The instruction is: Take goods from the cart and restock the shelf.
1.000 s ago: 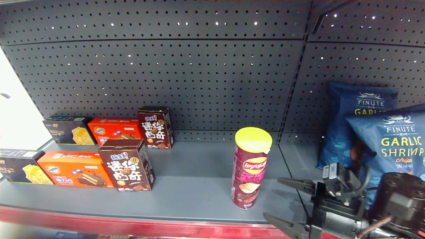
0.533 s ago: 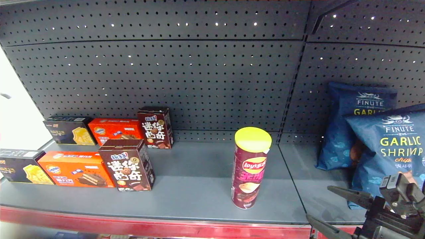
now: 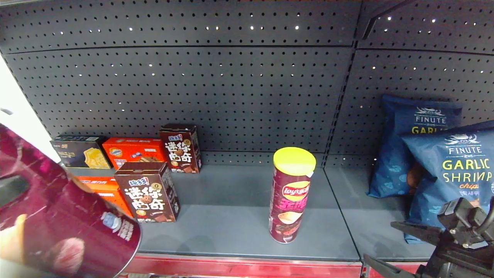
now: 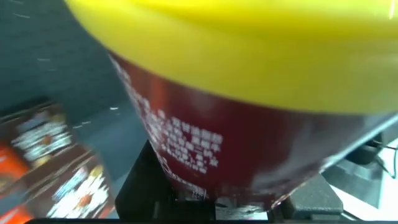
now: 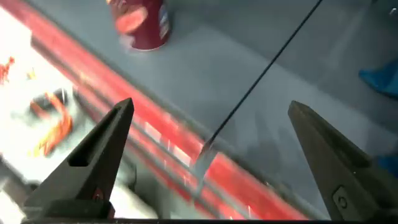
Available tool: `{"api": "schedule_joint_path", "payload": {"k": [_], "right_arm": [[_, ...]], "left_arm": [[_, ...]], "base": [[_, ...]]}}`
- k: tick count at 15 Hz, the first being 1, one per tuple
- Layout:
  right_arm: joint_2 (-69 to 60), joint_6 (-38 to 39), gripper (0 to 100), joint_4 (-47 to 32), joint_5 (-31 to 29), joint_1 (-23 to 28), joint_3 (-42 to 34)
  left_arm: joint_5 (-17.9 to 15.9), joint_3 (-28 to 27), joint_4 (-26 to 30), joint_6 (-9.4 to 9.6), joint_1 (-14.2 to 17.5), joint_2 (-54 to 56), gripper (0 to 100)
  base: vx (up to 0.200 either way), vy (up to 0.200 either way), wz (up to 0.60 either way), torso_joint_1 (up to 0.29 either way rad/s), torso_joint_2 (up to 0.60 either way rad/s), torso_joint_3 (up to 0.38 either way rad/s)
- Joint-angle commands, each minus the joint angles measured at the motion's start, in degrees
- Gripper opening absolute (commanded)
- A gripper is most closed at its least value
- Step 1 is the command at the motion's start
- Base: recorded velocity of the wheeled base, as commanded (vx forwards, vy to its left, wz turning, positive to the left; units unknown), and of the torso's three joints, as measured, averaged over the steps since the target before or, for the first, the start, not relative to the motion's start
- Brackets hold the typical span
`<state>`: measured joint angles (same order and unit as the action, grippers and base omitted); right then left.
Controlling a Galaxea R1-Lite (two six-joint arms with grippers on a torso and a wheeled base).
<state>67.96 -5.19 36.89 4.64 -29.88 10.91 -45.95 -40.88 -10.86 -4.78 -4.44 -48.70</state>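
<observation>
Our left pincer [image 4: 224, 196] clasps a maroon yellow-lidded crisp tube [image 3: 65, 220] off the grey metal shelf [image 3: 231, 216]'s front-left corner; our right pincer [image 3: 378, 240] gapes wide, empty, by its front edge.

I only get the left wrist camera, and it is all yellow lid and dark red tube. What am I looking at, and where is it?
Observer: A chip can, held in the air at the front left of the shelf, covering part of the front orange box.
Operator: Is there one on the shelf already?
Observer: Yes, a matching can stands upright mid-shelf, between the brown boxes and the blue bags.
Operator: And the other arm?
Observer: The right gripper hangs open at the shelf's front edge near the blue bags, holding nothing.
</observation>
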Motion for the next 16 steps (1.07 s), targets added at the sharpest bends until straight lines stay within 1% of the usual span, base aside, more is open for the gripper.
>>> {"api": "schedule_joint_path", "payload": {"k": [1, 2, 3, 4, 5, 6, 7, 8, 9, 10, 11, 12, 13, 14, 15, 16], "right_arm": [[-8.8, 0.1, 100, -9.6, -5.0, -6.9, 8.0], [-9.4, 0.3, 100, -10.2, -6.8, -7.8, 8.3], [-9.6, 0.3, 100, -10.2, -8.0, -7.8, 8.5], [-9.6, 0.3, 100, -10.2, -8.3, -7.9, 8.9], [-10.0, 0.3, 100, -10.4, -8.7, -7.9, 10.3], [-10.0, 0.5, 100, -10.4, -8.6, -7.9, 11.7], [-9.8, 0.6, 100, -10.4, -8.5, -8.0, 12.5], [-9.7, 0.6, 100, -10.4, -8.5, -8.4, 12.8], [-9.7, 0.8, 100, -10.4, -8.5, -8.5, 12.9], [-9.8, 1.3, 100, -10.4, -8.5, -8.5, 12.9], [-9.8, 2.4, 100, -10.4, -8.5, -8.6, 12.9], [-10.2, 2.6, 100, -10.3, -8.5, -8.5, 12.8], [-10.5, 2.6, 100, -10.3, -8.5, -8.4, 12.8], [-11.2, 3.2, 100, -10.3, -8.5, -8.4, 12.6], [-11.3, 3.6, 100, -10.3, -8.5, -8.3, 12.7], [-11.4, 3.8, 100, -10.3, -8.5, -8.2, 12.7]], "left_arm": [[-0.5, 0.0, -4.3, -0.06, -4.9, -13.4, 0], [-0.5, 0.0, -5.3, 0.21, -5.8, -15.6, 0], [0.2, -0.1, -6.3, 0.56, -7.2, -17.9, 0], [1.0, -0.1, -6.5, 1.00, -7.8, -19.0, 0], [5.2, -0.2, -7.1, 3.55, -10.2, -22.7, 0], [8.0, 0.0, -9.4, 5.92, -12.4, -26.3, 0], [9.0, -0.2, -11.3, 6.01, -12.9, -28.0, 0], [9.3, -0.8, -12.7, 6.18, -13.0, -30.6, 0], [9.7, -2.2, -13.0, 6.54, -13.4, -32.3, 0], [11.1, -4.1, -13.0, 7.50, -14.6, -34.7, 0], [12.8, -6.1, -13.4, 8.91, -15.1, -38.0, 0], [14.6, -8.2, -14.7, 9.88, -16.1, -41.4, 0], [15.1, -8.8, -15.2, 9.88, -16.4, -42.4, 0], [18.8, -13.4, -17.5, 9.79, -16.8, -48.2, 0], [20.7, -16.6, -17.4, 9.17, -17.8, -51.0, 0], [21.6, -18.4, -17.4, 9.09, -18.0, -52.4, 0]], "base": [[0.000, 0.000, 0.00, 0.000, 0.00, 0.000], [0.000, 0.000, 0.00, 0.000, 0.00, 0.000], [0.000, 0.000, 0.00, 0.000, 0.00, 0.000], [0.000, 0.000, 0.00, 0.000, 0.00, 0.000], [0.000, 0.000, 0.00, 0.000, 0.00, 0.000], [0.000, 0.000, 0.00, 0.000, 0.00, 0.000], [0.000, 0.000, 0.00, 0.000, 0.00, 0.000], [0.000, 0.000, 0.00, 0.000, 0.00, 0.000], [0.000, 0.000, 0.00, 0.000, 0.00, 0.000], [0.000, 0.000, 0.00, 0.000, 0.00, 0.000], [0.000, 0.000, 0.00, 0.000, 0.00, 0.000], [0.000, 0.000, 0.00, 0.000, 0.00, 0.000], [0.000, 0.000, 0.00, 0.000, 0.00, 0.000], [0.000, 0.000, 0.00, 0.000, 0.00, 0.000], [0.000, 0.000, 0.00, 0.000, 0.00, 0.000], [0.000, 0.000, 0.00, 0.000, 0.00, 0.000]]}}
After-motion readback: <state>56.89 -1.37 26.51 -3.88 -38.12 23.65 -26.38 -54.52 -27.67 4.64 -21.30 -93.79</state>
